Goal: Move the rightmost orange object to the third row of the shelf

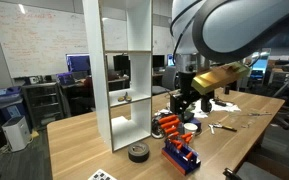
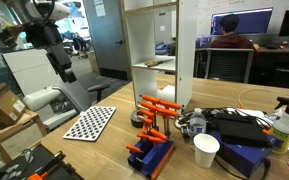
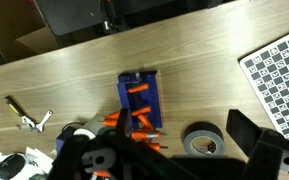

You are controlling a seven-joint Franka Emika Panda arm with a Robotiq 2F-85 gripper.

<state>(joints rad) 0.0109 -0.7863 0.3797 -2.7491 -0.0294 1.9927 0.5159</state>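
The tall white shelf (image 1: 124,70) stands on the wooden table and shows in both exterior views (image 2: 154,60). In front of it is a blue rack (image 1: 181,157) (image 2: 152,156) (image 3: 139,95) with several small orange pieces (image 3: 136,91) on and beside it. I cannot tell which of these is the rightmost orange object. The bulkier orange shapes are the handles of hex keys standing in the rack. My gripper (image 1: 182,100) (image 2: 64,68) (image 3: 184,135) hangs well above the table, open and empty. Its fingers frame the tape roll and the rack's edge in the wrist view.
A black tape roll (image 1: 137,152) (image 3: 199,140) lies next to the rack. A checkerboard sheet (image 2: 89,122) (image 3: 279,75) lies on the table. A white cup (image 2: 206,150) and black and blue gear (image 2: 239,125) stand near the rack. Small metal parts (image 3: 29,120) lie further off.
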